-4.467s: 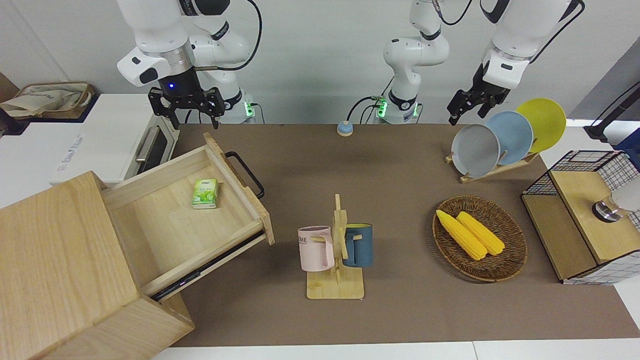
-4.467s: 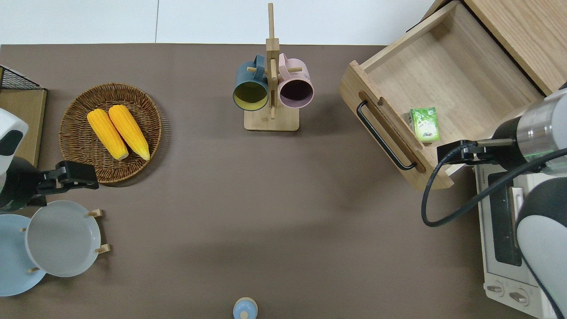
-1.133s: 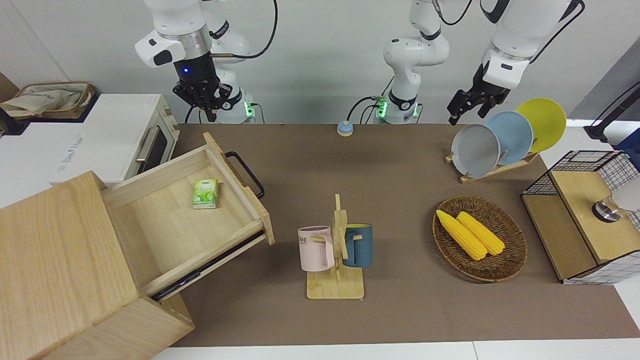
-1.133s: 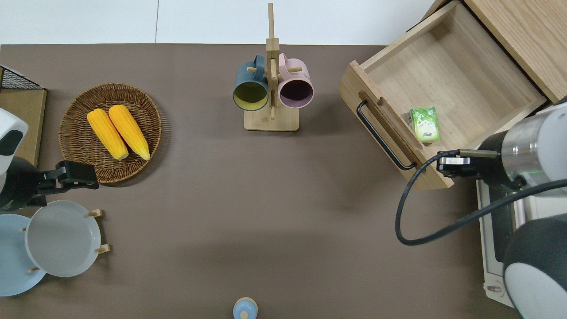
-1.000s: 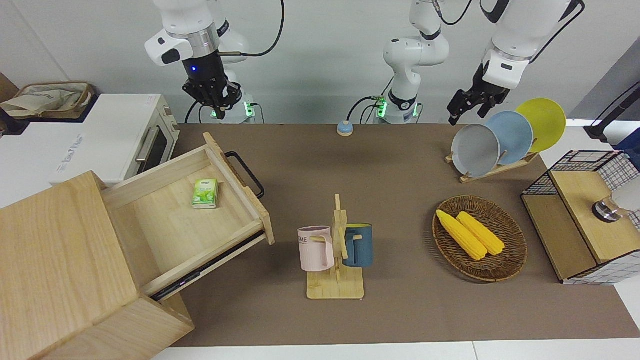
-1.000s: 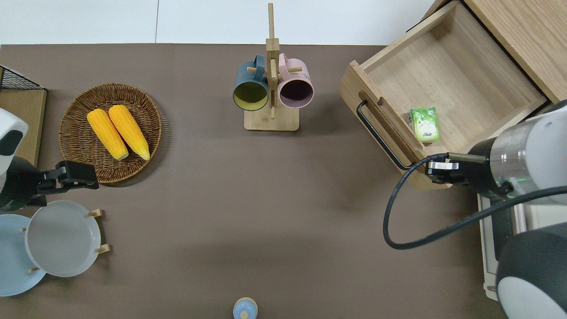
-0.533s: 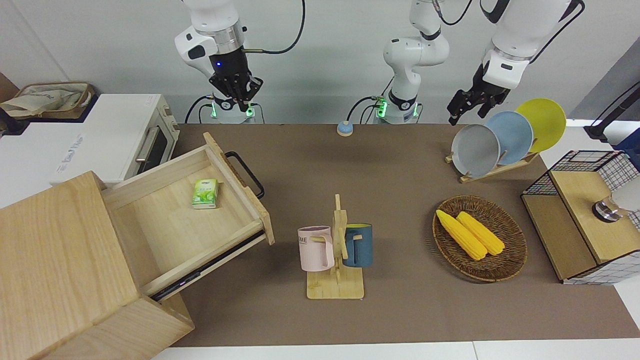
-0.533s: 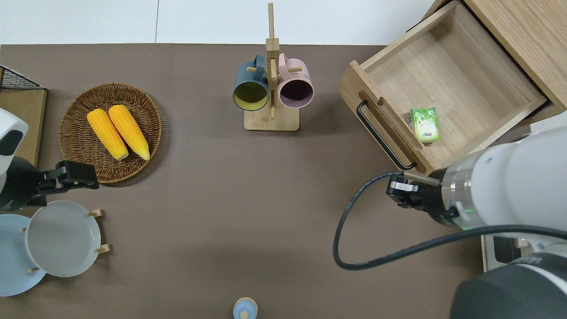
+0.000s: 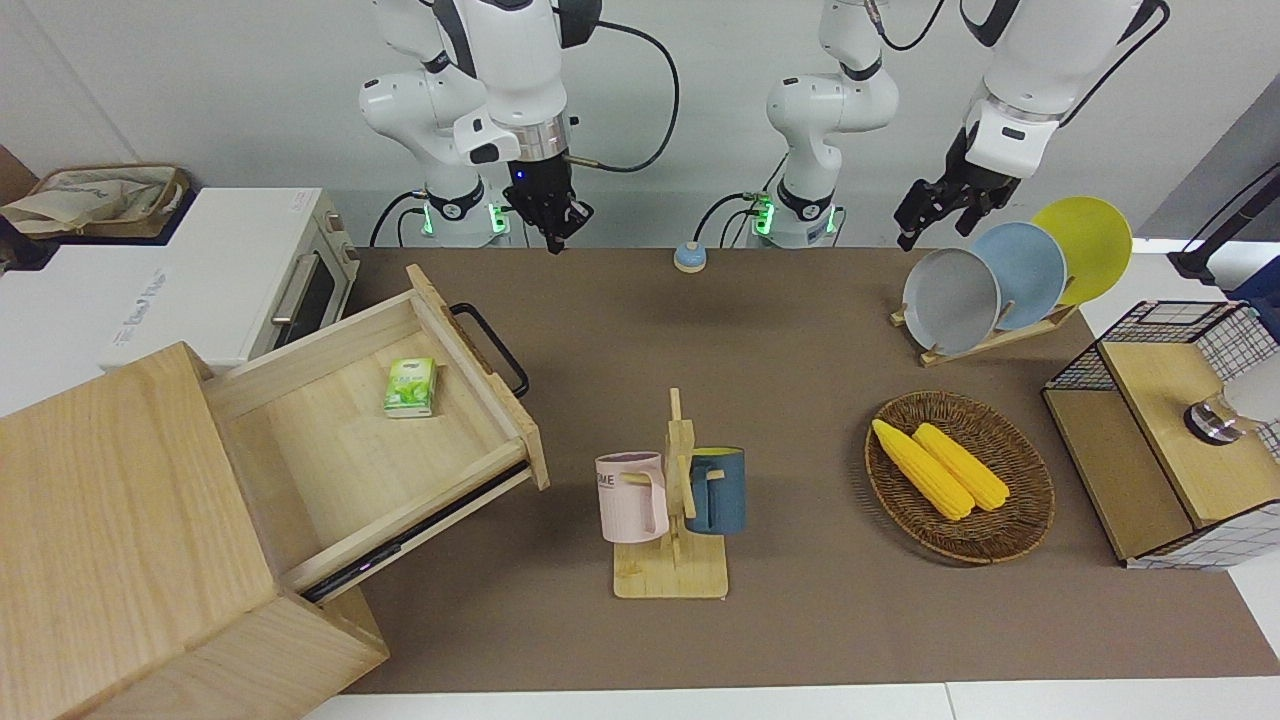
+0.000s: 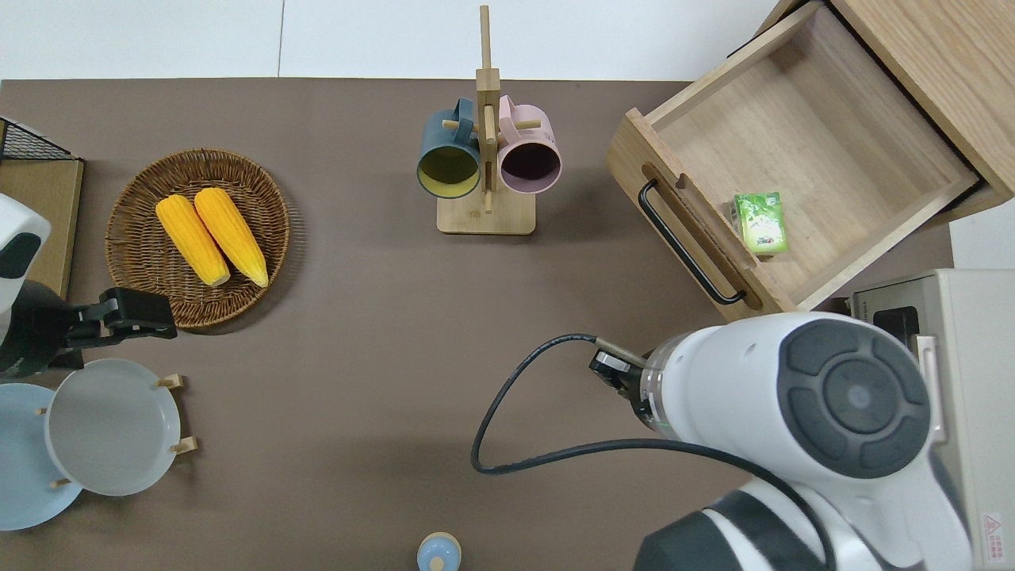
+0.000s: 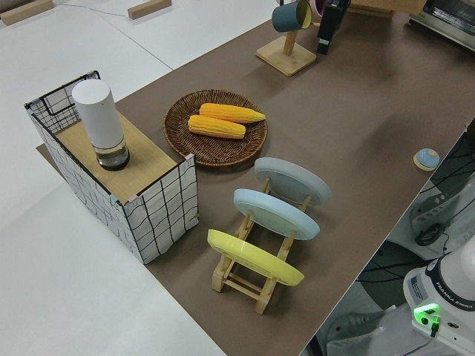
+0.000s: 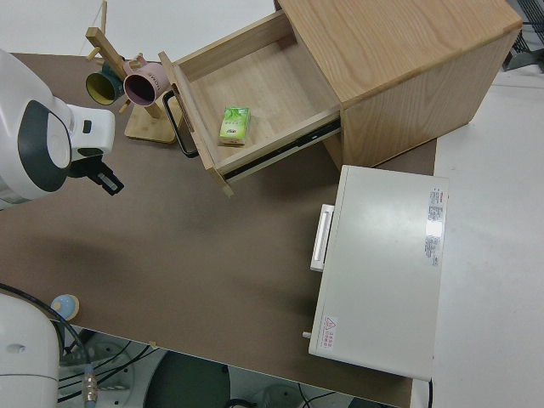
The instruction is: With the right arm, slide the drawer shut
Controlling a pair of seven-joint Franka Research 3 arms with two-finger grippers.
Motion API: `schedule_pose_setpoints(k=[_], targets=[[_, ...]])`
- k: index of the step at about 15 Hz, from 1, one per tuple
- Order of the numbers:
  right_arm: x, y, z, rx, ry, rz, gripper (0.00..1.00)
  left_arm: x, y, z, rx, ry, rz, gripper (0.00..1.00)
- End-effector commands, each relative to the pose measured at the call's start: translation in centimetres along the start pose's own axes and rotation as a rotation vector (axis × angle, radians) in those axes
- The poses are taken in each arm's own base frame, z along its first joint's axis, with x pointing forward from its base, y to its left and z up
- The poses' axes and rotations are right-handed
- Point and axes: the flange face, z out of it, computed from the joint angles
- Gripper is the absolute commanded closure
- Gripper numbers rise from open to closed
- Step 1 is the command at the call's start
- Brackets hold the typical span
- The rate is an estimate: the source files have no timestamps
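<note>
The right gripper [image 9: 553, 235] hung in the air over bare counter [image 10: 357, 333], clear of everything; its fingers were together, but it held nothing. In the overhead view it was mostly hidden under the right arm [image 10: 793, 412], whose wrist sat over the brown surface, nearer to the robots than the drawer front.

The drawer [image 10: 793, 151] stood pulled well out of its wooden cabinet [image 9: 120, 530] at the right arm's end of the counter, set at an angle to the counter's edges. A small green packet [image 10: 760, 223] lay inside it, close to the front panel. The black bar handle [image 10: 688, 244] ran along that front panel, its long axis slanting from the mug rack [image 10: 485, 159] toward the toaster oven [image 12: 382, 272].

As a judgement, the move ahead turned on this: the drawer front lay farther from the robots than the gripper and toward the cabinet, and the closing direction ran square to the handle's long axis, diagonally away from the robots. The gripper would need to come down in front of the drawer and push along that slant, not straight ahead. The right arm was much the nearer; the left gripper [image 9: 935, 215] was parked.
</note>
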Motion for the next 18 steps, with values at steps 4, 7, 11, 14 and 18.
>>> schedule_pose_setpoints(k=[4,7,11,14,18], targets=[[1.6,0.4,3.2,0.083,0.012,0.247,1.0,-0.4,-0.3,-0.5,0.001,-0.005,0.006,0.01],[3.2,-0.2,4.5,0.102,0.013,0.32,1.0,-0.3,-0.3,-0.5,0.0,-0.003,0.006,0.01],[4.4,-0.9,6.6,0.094,0.022,0.334,1.0,-0.3,-0.3,-0.5,0.0,-0.003,0.006,0.01],[6.2,-1.4,7.0,0.103,0.031,0.357,1.0,-0.4,-0.3,-0.5,0.001,-0.005,0.006,0.01],[8.5,-1.9,6.2,0.098,0.065,0.373,1.0,-0.4,-0.3,-0.5,0.001,-0.005,0.006,0.01]])
